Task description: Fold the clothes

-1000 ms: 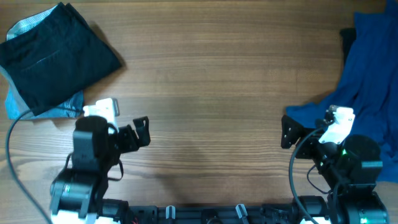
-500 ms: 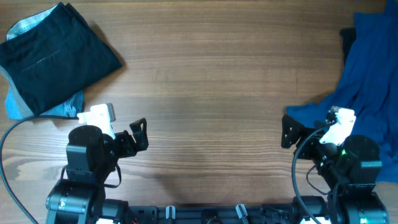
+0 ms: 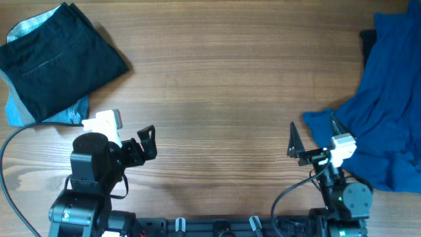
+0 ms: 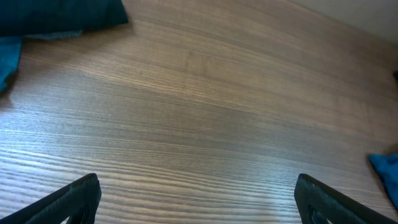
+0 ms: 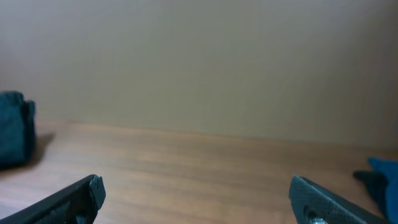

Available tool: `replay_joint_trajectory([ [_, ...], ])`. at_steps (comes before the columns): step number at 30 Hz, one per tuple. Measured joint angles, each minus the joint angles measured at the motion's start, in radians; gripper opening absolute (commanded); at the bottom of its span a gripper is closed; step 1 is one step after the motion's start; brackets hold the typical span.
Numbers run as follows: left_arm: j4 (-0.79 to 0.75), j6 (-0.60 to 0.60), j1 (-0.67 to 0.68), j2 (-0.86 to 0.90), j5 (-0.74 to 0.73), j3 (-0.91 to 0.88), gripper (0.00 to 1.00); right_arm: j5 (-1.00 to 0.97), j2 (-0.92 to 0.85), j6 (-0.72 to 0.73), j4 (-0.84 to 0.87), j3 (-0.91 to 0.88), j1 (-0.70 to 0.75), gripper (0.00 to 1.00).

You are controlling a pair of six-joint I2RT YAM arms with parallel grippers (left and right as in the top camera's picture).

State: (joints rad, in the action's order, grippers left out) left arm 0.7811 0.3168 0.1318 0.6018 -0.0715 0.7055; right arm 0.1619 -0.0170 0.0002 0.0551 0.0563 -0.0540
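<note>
The crumpled blue fabric garment (image 3: pixel 388 99) lies at 3 o'clock on the wooden tabletop (image 3: pixel 223 79), cut off by the frame edge. The folded black fabric garment (image 3: pixel 62 59) sits at 10 o'clock, half hiding a light blue cloth (image 3: pixel 14 113). At 7 o'clock the left tool (image 3: pixel 150 141) points toward 3, spread wide and empty. At 5 o'clock the right tool (image 3: pixel 313 133) is tilted up, also wide apart and holding nothing.

Soft, even light from above, no glare.
The brown wooden table (image 3: pixel 217 79) carries only faint, soft-edged shadows; the folded black cloth garment (image 3: pixel 62 62) reads dark yet detailed; the right wrist view is hazy.
</note>
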Motion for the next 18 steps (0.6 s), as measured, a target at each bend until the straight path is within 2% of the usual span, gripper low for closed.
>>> replay_joint_trajectory([
  [3,0.0,0.0,0.0,0.0,0.0,0.0,1.0,-0.011,0.001,-0.031,-0.057,-0.051,0.0,1.0],
  [18,0.0,0.0,0.0,0.0,0.0,0.0,1.0,-0.018,0.002,-0.051,-0.05,-0.05,-0.003,1.0],
])
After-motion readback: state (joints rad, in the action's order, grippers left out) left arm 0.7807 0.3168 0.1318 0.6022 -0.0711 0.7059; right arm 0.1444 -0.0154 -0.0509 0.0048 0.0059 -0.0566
